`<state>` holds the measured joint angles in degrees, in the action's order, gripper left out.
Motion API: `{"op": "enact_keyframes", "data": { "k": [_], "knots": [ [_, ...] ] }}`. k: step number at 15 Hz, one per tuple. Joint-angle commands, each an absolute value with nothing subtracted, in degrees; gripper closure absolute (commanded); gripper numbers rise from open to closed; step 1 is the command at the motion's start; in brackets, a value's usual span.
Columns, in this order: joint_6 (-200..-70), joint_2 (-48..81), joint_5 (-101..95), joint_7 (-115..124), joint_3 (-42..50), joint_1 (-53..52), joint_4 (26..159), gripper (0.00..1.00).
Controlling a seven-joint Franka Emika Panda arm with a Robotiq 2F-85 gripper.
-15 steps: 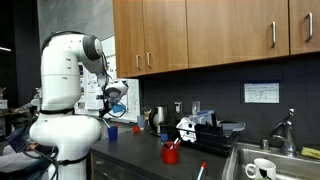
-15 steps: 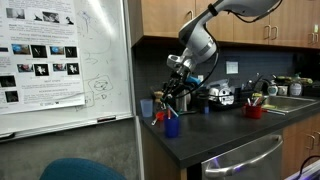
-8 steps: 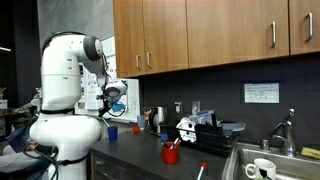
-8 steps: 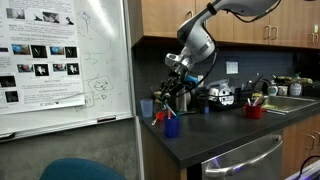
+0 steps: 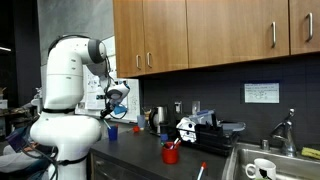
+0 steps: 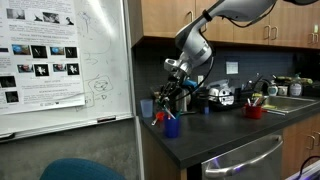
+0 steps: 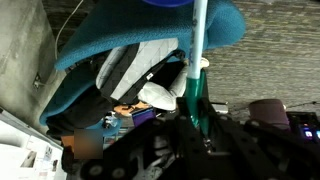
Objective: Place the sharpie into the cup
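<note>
Take the blue cup (image 6: 172, 126) as your mark. In an exterior view it stands on the dark desk (image 6: 215, 138) close to the front edge. The whiteboard (image 6: 65, 60) is off to its left, a second blue cup (image 6: 147, 108) sits just behind and to its left, and a red cup (image 6: 253, 111) stands well to its right. Your tool (image 6: 172, 99) hangs right above the blue cup, apart from it. In the wrist view the jaws are drawn in narrow and clamp the sharpie (image 7: 198, 45) at its green end. Its white barrel runs straight out from the fingers, long axis nearly upright in that view, with the far end pointing at the blue cup's rim at the top edge. A teal chair (image 7: 150, 32) shows behind the barrel.
</note>
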<state>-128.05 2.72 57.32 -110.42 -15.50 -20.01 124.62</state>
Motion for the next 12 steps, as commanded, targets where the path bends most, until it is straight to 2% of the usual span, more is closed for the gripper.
{"op": "enact_keyframes", "data": {
  "k": [1,12],
  "knots": [
    [-127.15,4.71,57.22,-111.43,-16.01,-18.39,122.92,0.96],
    [-127.31,8.86,57.72,-111.99,-15.94,-16.56,122.07,0.96]
  ]
}}
